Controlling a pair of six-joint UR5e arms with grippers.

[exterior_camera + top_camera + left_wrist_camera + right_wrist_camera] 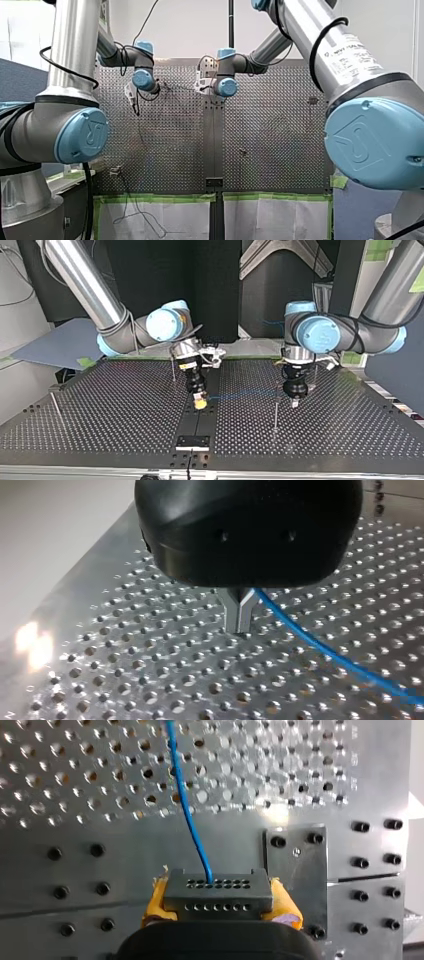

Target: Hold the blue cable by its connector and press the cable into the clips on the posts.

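Observation:
A thin blue cable (pixel 245 394) stretches just above the perforated table (pixel 125 405) between my two grippers. Its dark grey connector (pixel 217 892) sits between the yellow pads (pixel 155 902) of my right gripper (pixel 200 403), which is shut on it at the table's middle strip. The cable (pixel 187 815) leaves the connector and runs ahead over the holes. My left gripper (pixel 239 622), black with metal fingers, is shut low over the plate, and the cable (pixel 320 645) comes out from beside its fingers. A thin post (pixel 275 410) stands just in front of my left gripper (pixel 295 401).
More thin posts stand at the top view's left edge (pixel 55 404) and behind my right gripper (pixel 173 369). A black bracket (pixel 192 441) sits on the middle strip near the table's front edge. Green tape and white sheets (pixel 160 210) hang along one table edge.

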